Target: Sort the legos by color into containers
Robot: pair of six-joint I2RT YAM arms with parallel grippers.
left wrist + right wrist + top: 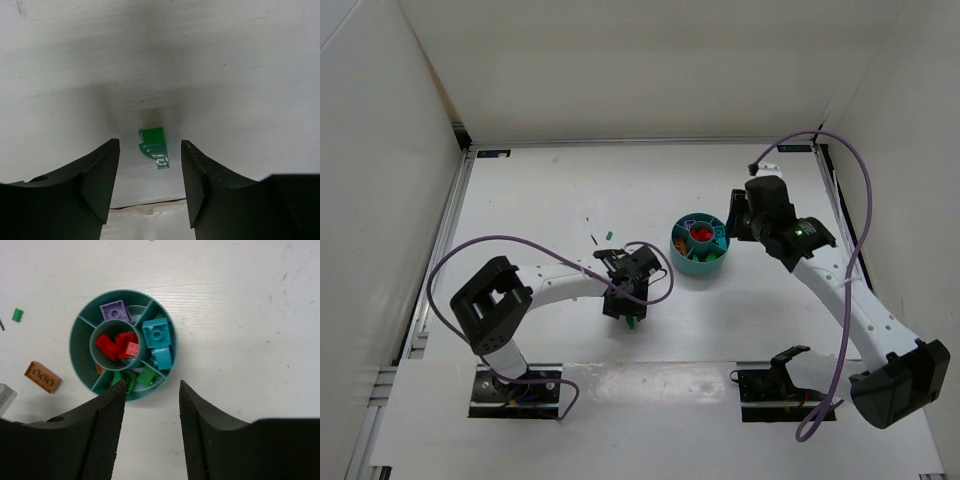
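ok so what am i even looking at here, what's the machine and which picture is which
Two robot arms are bolted to a white table. The overhead picture shows both; the other two come from wrist cameras, so the dark shapes below are each arm's own fingers. The left gripper stands open around a green brick on the table, gaps either side, not gripping. The right gripper hangs open and empty to the right of the teal bowl, which holds red, purple, teal and green bricks in separate sections. An orange brick lies beside it.

brick (152, 145) on table (225, 75) | bowl (698, 265) behind-right of brick | bricks (117, 346) in bowl
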